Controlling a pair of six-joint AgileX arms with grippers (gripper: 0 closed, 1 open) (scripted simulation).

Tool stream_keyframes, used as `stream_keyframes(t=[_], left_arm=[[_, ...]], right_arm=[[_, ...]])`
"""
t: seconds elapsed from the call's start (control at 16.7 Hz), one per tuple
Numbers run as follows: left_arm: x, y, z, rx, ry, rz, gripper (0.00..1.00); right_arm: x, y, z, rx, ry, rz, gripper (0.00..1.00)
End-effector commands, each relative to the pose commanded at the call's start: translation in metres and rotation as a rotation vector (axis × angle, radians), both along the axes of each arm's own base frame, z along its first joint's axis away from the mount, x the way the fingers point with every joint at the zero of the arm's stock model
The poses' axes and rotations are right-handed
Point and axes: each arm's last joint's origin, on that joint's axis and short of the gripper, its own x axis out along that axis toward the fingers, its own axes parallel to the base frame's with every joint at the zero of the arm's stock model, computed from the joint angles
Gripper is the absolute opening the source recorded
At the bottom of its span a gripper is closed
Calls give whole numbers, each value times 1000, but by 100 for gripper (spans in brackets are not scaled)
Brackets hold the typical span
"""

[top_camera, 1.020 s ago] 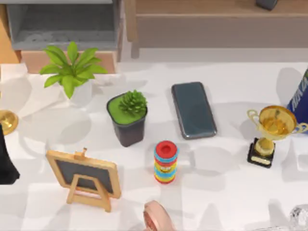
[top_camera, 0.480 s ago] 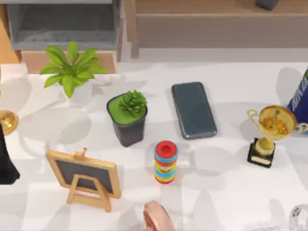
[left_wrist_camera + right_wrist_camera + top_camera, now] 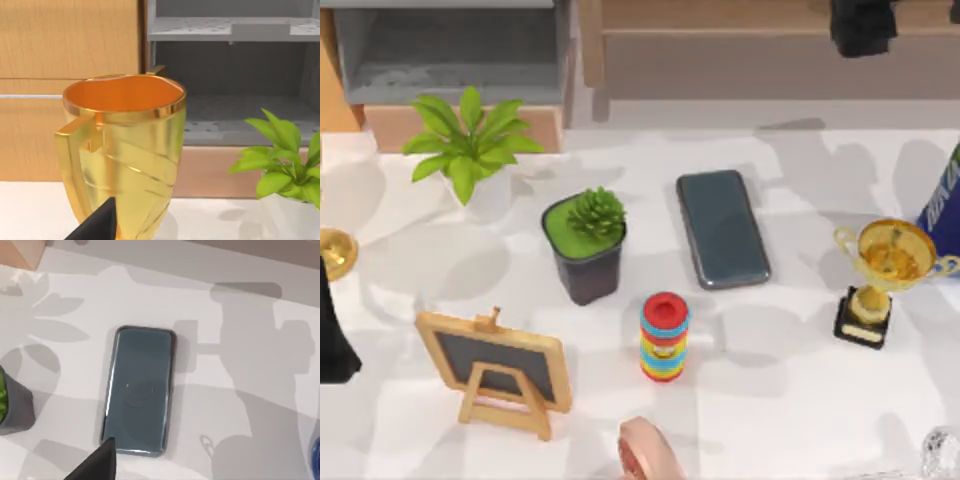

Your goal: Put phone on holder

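The phone is a dark grey slab with a glossy screen, lying flat on the white table right of the black plant pot. In the right wrist view the phone lies below the camera with nothing touching it. My right gripper hangs over the back right, well behind the phone. A pink rounded object, seemingly the holder, is cut off by the top view's bottom edge. My left arm stays parked at the left edge, facing a gold cup.
Around the phone stand a black pot with a succulent, a stack of coloured rings and a gold trophy. A wooden-framed chalkboard and a leafy plant stand on the left. A grey shelf lines the back.
My right arm has come into the top view at the back right, and its shadow now falls on the table behind the phone. The phone has not moved.
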Motion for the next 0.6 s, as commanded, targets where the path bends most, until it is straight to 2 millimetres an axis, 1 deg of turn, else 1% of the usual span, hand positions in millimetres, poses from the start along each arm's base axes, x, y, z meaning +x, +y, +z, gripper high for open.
stream_keyframes(t=[0.12,0.24,0.3,0.42,0.6], left_arm=[[0,0,0,0,0,0,100],[0,0,0,0,0,0,100],[0,0,0,0,0,0,100],[0,0,0,0,0,0,100],[0,0,0,0,0,0,100]], right_arm=[[34,31,-2,9,51,20,100],[66,59,-20,8,114,30,100],[80,73,-34,3,152,31,100],[105,94,-70,-18,242,19,100],[131,111,-133,-72,402,-23,100]])
